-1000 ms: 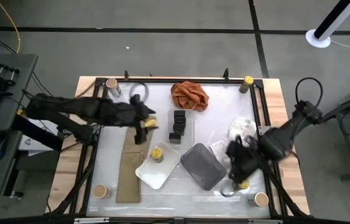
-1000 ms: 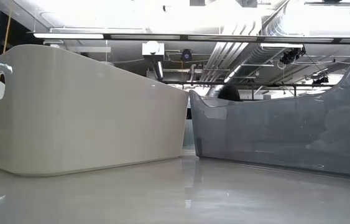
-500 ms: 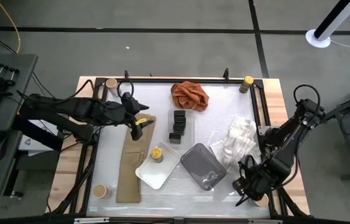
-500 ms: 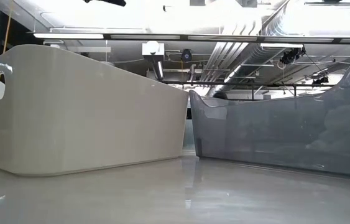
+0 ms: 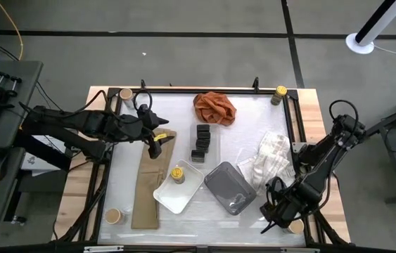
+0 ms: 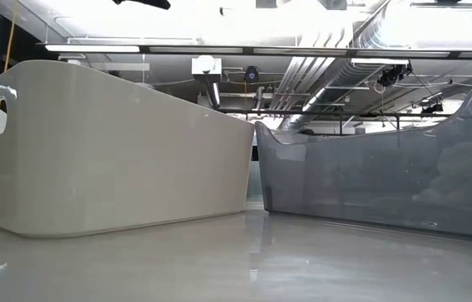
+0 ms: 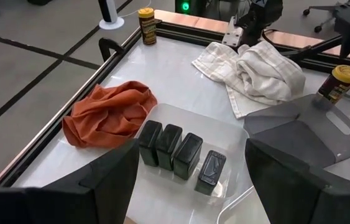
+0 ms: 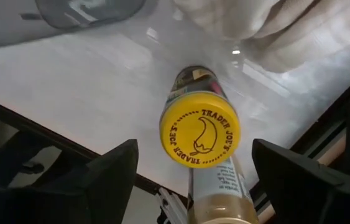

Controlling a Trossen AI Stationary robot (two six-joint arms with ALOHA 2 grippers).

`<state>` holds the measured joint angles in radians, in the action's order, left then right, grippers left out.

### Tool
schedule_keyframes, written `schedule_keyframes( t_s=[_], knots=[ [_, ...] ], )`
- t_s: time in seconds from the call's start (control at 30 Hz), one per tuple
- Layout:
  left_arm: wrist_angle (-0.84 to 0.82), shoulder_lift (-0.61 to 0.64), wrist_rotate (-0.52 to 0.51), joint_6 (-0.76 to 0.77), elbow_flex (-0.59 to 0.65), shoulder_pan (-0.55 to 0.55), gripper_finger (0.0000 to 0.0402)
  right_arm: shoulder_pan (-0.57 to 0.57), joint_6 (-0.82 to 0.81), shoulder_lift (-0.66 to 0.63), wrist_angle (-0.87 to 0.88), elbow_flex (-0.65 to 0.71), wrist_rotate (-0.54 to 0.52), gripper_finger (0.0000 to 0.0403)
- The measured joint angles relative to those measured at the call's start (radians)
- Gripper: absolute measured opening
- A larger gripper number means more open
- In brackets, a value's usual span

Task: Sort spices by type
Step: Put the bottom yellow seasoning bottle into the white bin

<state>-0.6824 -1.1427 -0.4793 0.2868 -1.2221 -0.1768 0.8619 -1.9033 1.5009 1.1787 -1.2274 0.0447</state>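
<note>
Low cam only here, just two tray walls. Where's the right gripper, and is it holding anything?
Observer: The right gripper is at the table's near right corner, beside the grey tray. It is open, with a yellow-lidded jar between its fingers but not touched by them.
Operator: Anything in the trays?
Observer: The white tray holds one yellow-lidded jar. I see no jar in the grey one.
Operator: Left arm?
Observer: The left gripper is open and empty over the left half of the table, facing the row of black boxes.
</note>
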Motion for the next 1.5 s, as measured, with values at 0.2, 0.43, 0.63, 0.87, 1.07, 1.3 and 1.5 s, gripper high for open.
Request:
schedule_keyframes(
  t_s=[0.2, 0.43, 0.63, 0.87, 1.07, 1.3, 1.5],
  knots=[
    [0.0, 0.0, 0.002, 0.0, 0.0, 0.0, 0.028, -0.005, -0.007, 0.053, 0.002, 0.0, 0.019, 0.0312],
    [0.0, 0.0, 0.002, 0.006, 0.0, 0.0, 0.028, -0.03, -0.002, 0.105, 0.011, 0.0, 0.031, 0.0312],
    [0.0, 0.0, 0.002, 0.026, 0.0, 0.0, 0.028, -0.055, 0.035, 0.154, 0.009, 0.0, 0.081, 0.0312],
    [0.0, 0.0, 0.002, 0.029, -0.001, -0.001, 0.028, -0.064, 0.071, 0.183, -0.009, 0.0, 0.125, 0.0303],
    [0.0, 0.0, 0.002, 0.029, -0.001, -0.001, 0.028, -0.064, 0.071, 0.187, -0.01, 0.0, 0.129, 0.0234],
    [0.0, 0.0, -0.002, 0.026, -0.001, 0.0, 0.028, -0.064, 0.111, 0.151, 0.091, -0.083, 0.128, 0.0217],
    [0.0, 0.0, -0.005, 0.017, -0.001, 0.0, 0.028, -0.094, 0.249, 0.121, 0.283, -0.373, -0.096, 0.0217]
  ],
)
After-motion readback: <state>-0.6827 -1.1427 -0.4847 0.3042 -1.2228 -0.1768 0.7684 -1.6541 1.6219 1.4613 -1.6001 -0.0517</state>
